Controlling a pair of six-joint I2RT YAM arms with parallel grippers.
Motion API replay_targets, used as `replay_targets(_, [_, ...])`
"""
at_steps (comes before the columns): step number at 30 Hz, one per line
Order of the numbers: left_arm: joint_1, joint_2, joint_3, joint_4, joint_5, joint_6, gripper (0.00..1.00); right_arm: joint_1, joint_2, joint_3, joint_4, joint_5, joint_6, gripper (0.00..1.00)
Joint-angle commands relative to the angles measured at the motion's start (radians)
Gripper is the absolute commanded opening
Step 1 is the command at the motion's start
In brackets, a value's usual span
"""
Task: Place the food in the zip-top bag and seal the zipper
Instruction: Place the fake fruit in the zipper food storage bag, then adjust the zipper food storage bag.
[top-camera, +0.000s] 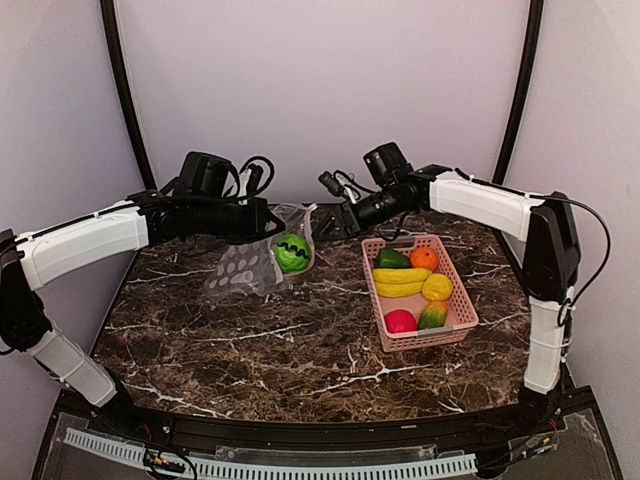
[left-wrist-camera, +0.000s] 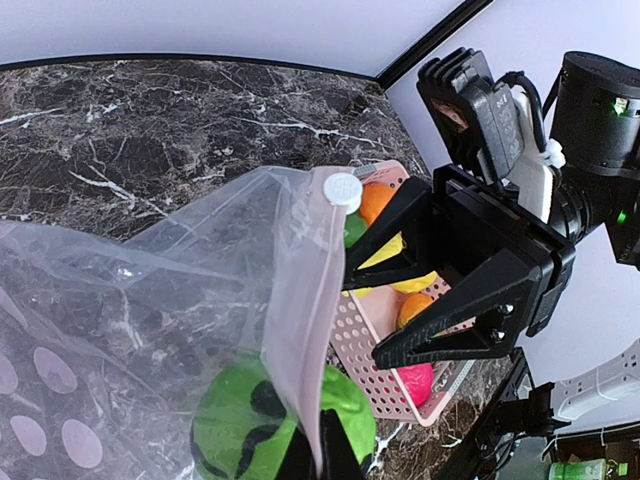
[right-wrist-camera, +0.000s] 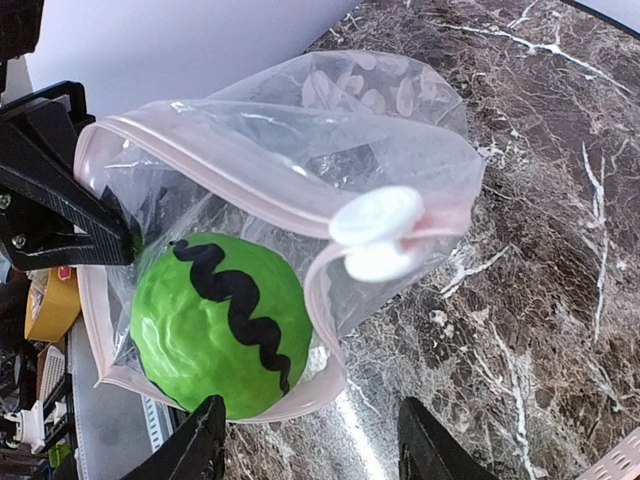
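The clear dotted zip-top bag (top-camera: 240, 268) hangs above the table at the back left, mouth toward the basket. My left gripper (top-camera: 268, 226) is shut on its mouth edge (left-wrist-camera: 318, 452). The striped green melon (top-camera: 292, 252) sits just inside the open mouth (right-wrist-camera: 215, 325). The zipper strip (right-wrist-camera: 200, 150) runs round the mouth, with a white slider (right-wrist-camera: 378, 215) at one end. My right gripper (top-camera: 335, 215) is open and empty, just in front of the mouth (right-wrist-camera: 315, 450). The pepper (top-camera: 391, 258), orange (top-camera: 424, 258), banana (top-camera: 400, 280), lemon (top-camera: 436, 287), red fruit (top-camera: 400, 321) and mango (top-camera: 433, 315) lie in the basket.
The pink lattice basket (top-camera: 460, 308) stands on the dark marble table (top-camera: 300, 350) at the right, also visible in the left wrist view (left-wrist-camera: 375, 345). A black curved frame and pale walls close off the back. A roll of yellow tape (right-wrist-camera: 45, 300) lies off the table edge.
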Motion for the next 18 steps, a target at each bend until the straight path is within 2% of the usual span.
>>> replay_targets(1, [0.002, -0.039, -0.005, 0.002, 0.02, 0.001, 0.01, 0.001, 0.039, 0.011, 0.069, -0.045, 0.029, 0.55])
replay_targets(7, [0.001, -0.045, -0.011, -0.002, 0.015, 0.004, 0.01, 0.002, 0.096, 0.043, 0.075, -0.06, 0.047, 0.37])
replay_targets(13, [0.001, -0.059, -0.034, -0.017, -0.001, 0.01, 0.01, 0.004, 0.077, 0.036, 0.078, -0.088, 0.045, 0.03])
replay_targets(14, [0.002, -0.06, -0.04, -0.021, -0.005, 0.011, 0.01, 0.004, 0.067, 0.035, 0.073, -0.088, 0.043, 0.0])
replay_targets(18, [0.001, -0.046, -0.015, -0.115, -0.058, 0.045, 0.01, 0.0, -0.002, 0.054, 0.003, -0.086, 0.011, 0.0])
